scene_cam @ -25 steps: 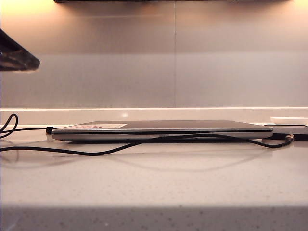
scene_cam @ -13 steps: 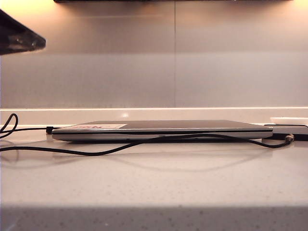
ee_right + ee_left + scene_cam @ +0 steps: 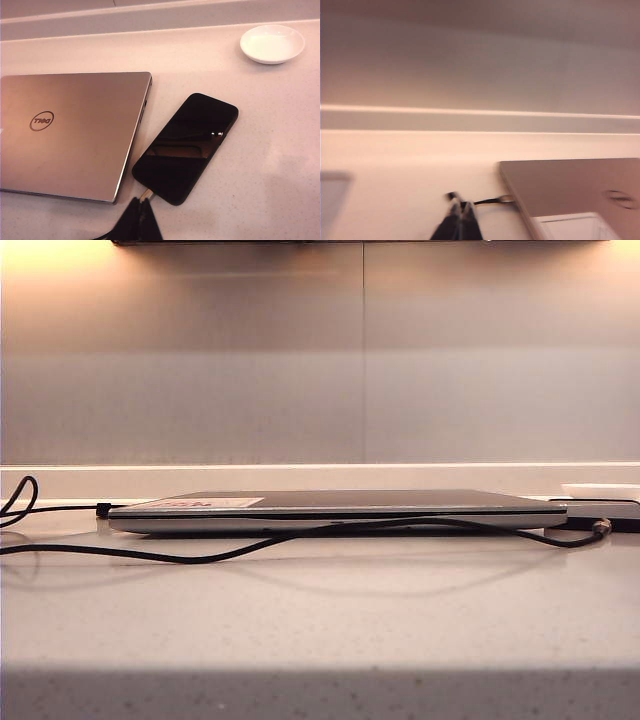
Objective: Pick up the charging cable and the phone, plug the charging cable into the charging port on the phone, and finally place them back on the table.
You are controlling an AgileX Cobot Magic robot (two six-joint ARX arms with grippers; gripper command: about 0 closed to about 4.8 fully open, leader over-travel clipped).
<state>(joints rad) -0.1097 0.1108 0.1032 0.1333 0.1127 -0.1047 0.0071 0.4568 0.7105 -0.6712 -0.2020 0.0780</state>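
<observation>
One closed silver laptop [image 3: 75, 135], one glossy black phone [image 3: 186, 147], one round white dish [image 3: 272, 43] and two thin black cables are counted on the speckled stone table [image 3: 320, 620]. The phone lies just beyond the right gripper [image 3: 141, 216], whose fingers are pressed together, empty. The charging cable [image 3: 220, 553] trails before the laptop, its silver plug [image 3: 146, 195] meeting the phone's near edge. The left gripper [image 3: 460, 220], nearly closed, is held above the second cable [image 3: 487, 201].

light: warm, from above-left | left wrist view — motion-blurred | exterior foreground — shadowed
</observation>
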